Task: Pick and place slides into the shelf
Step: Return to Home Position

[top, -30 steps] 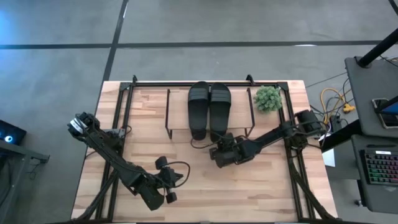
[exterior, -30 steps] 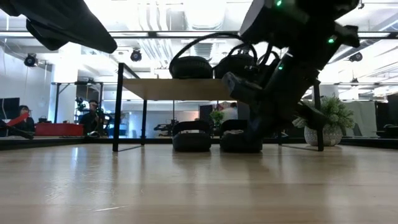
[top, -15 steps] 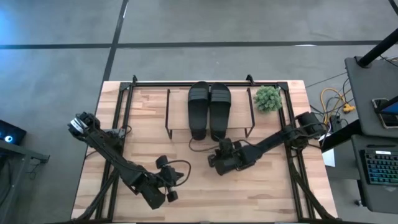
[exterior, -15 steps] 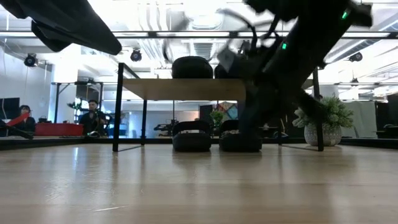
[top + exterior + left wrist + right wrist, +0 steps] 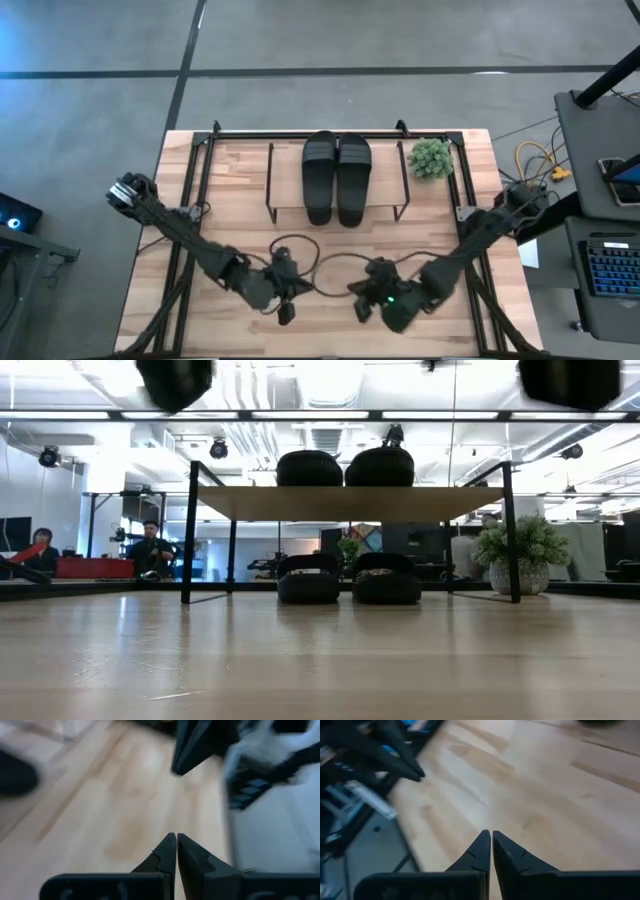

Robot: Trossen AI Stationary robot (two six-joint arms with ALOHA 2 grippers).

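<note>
We see both claws pinched fully shut w/ nothing in them: left gripper (image 5: 173,836) above the table (image 5: 235,190) at approx. 7 o'clock, right gripper (image 5: 488,833) at approx. 5, both well apart from the shelf (image 5: 300,503) at 12. Two slides (image 5: 320,178) lie side by side on the shelf's top board, two more (image 5: 308,578) sit under it. A plant (image 5: 431,158) stands just beside it, toward 1 o'clock.
</note>
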